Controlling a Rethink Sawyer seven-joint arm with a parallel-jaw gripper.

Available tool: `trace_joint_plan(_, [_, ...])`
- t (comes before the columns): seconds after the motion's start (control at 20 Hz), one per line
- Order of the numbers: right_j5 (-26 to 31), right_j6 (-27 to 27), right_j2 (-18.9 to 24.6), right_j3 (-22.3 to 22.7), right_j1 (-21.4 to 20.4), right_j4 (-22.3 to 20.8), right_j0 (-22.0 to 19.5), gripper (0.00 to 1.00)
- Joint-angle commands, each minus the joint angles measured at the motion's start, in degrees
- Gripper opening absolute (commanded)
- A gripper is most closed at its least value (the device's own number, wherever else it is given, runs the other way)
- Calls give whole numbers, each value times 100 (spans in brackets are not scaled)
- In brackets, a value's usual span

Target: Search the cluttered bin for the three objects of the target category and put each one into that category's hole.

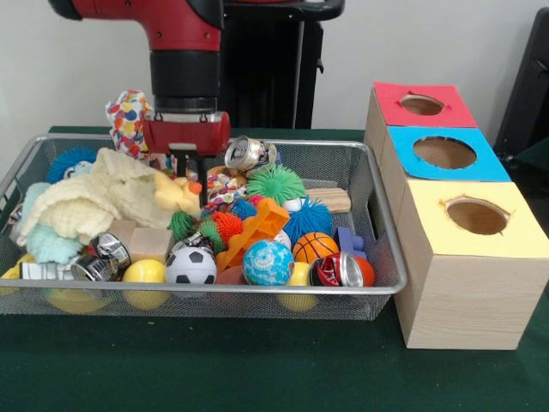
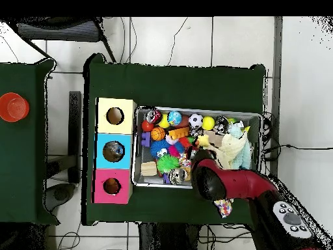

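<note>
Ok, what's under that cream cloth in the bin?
The cream cloth covers the wire bin's left side; a tin can and teal fabric poke out below. Anything deeper is hidden.

No readable text, labels, brands, numbers or signs anywhere in either view; print on the cans too small and blurred to make out.

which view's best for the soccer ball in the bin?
Front view. The soccer ball sits at the near mesh wall of the wire mesh bin, unobstructed, its black-and-white panels clear, between a yellow ball and a blue-green ball. Overhead it is only a small white-and-black dot along the bin's far edge.
</note>
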Motion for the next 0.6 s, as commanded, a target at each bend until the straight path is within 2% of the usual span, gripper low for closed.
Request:
trace_joint_plan(0.05, [760, 470, 143, 368, -656, 347, -132, 0])
trace_joint_plan(0.3, [942, 519, -14, 486, -701, 498, -28, 0])
trace_joint_plan(0.6, [953, 869, -331, 1146, -1101, 780, 223, 0])
